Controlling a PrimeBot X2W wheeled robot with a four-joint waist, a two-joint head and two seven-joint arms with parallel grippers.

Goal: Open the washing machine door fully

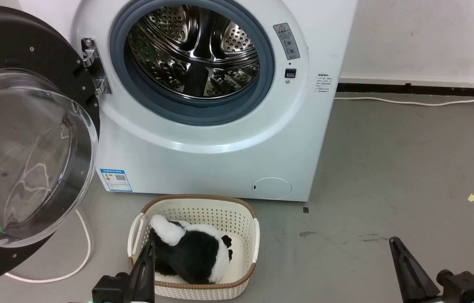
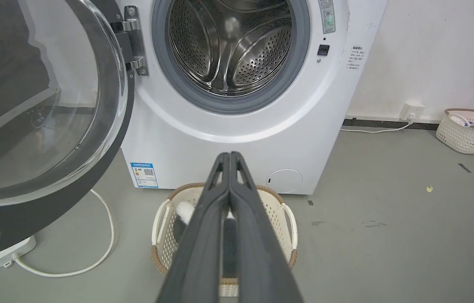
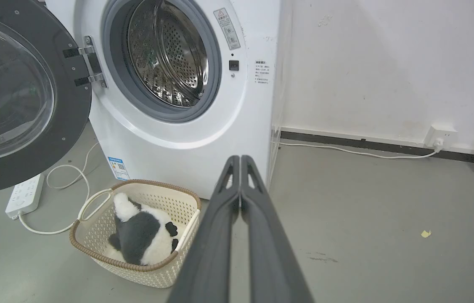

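Washing machine door [image 1: 22, 139] stands open, frame left. Left wrist view, right edge: small basket [image 2: 468, 134]. Left hand [image 2: 229, 158], right hand [image 3: 240, 160] clenched, empty.

**laundrybot_fan:** where's the basket [image 1: 197, 196] sitting?

**drumroll22:** on the floor [image 1: 388, 189], right in front of the washing machine [image 1: 203, 160], plush toy [image 1: 194, 252] inside it. washing machine door [image 1: 22, 139] hangs out to the left, power strip [image 3: 24, 195] on the floor below it.

The washing machine door [image 1: 9, 33] is glossy black around clear glass. The drum [image 1: 194, 46] is polished perforated steel, its ring [image 1: 203, 111] matt grey rubber. The basket [image 1: 203, 214] is cream plastic lattice, the toy [image 1: 190, 252] fuzzy plush.
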